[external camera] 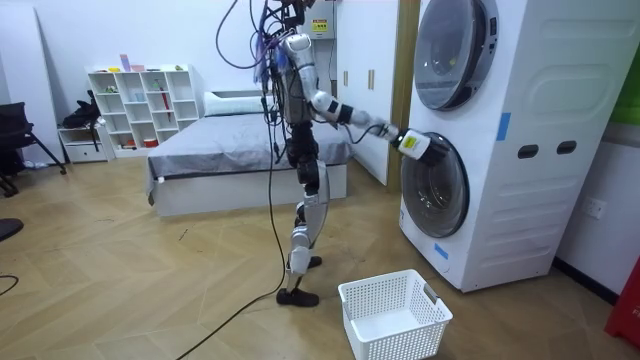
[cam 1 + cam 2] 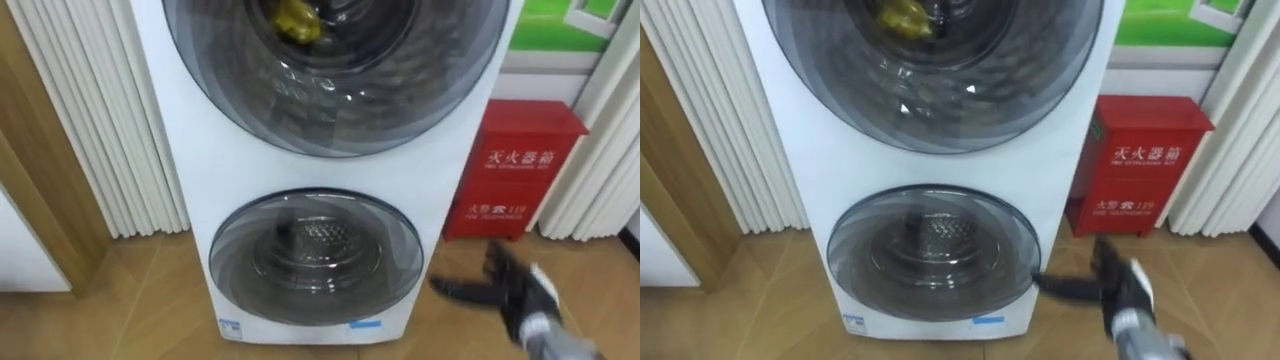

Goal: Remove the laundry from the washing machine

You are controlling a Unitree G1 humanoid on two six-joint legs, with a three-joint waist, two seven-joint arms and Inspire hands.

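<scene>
Left eye view: faced a stacked washer (image 2: 215, 165) at close range, upper door (image 2: 400, 90) and lower door (image 2: 315, 255) both closed. Made out a yellow cloth (image 2: 295, 18) behind the upper glass, and nothing but bare drum behind the lower. Held the right hand (image 2: 505, 290) low, to the right of the lower door and in front of a red box (image 2: 515, 170), fingers straight and spread, with nothing in them. Right eye view: caught one fingertip at the lower door's right rim, perhaps touching; could not settle the contact. Room view: stood upright before the washer with an arm stretched to the lower door's near edge, a white basket (image 1: 395, 335) on the floor (image 1: 150, 290) near the feet and a bed (image 1: 230, 150) further back. Judged the step in hand to be opening a door. Ought to hook the fingers behind the rim on the side away from the hinge. Ought to draw outward along the door's arc rather than straight back, keeping the body out of the swing. Seemed, though, that the cloth lay in the upper drum, so the upper door looked the better one to open. Best to keep the basket within reach for the drop.
</scene>
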